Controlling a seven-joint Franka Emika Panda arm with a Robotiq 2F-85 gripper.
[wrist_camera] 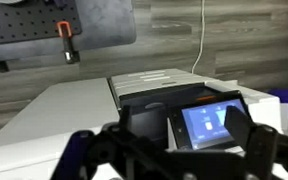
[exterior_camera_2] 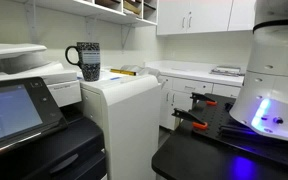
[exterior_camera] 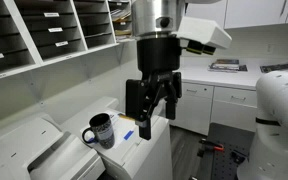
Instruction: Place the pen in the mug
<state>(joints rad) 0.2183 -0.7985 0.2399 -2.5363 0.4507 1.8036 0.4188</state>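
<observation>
Pen (exterior_camera_2: 124, 71) lies flat on top of the white cabinet (exterior_camera_2: 134, 105), just beside the mug (exterior_camera_2: 88, 60) and apart from it, its length running along the surface toward the cabinet's far edge. Lying loose like that, it would have to be pinched across its thin body from above. The mug stands upright near the cabinet's corner with its mouth open to the ceiling and its loop handle turned outward, so a pen dropped in end-first should lean against the inner wall.

From where I stand, the gripper (exterior_camera: 151, 118) hangs pointing down with its 2 jaws spread and nothing between them. In an exterior view it overlaps the yellow of the pen, but I judge that to be line of sight only. The gripper does not show at all in the exterior view that frames the cabinet top, so it is probably well short of the pen. The wrist view agrees: the dark fingers (wrist_camera: 256, 148) are blurred at the bottom edge, wide apart, looking out over a printer touchscreen (wrist_camera: 206, 120) and wooden floor, and down at the cabinet too.

My reading is that the grasp has not begun. The approach comes next, bringing the jaws over the pen. A small blue item (exterior_camera: 127, 133) lies close by and could be nudged.
</observation>
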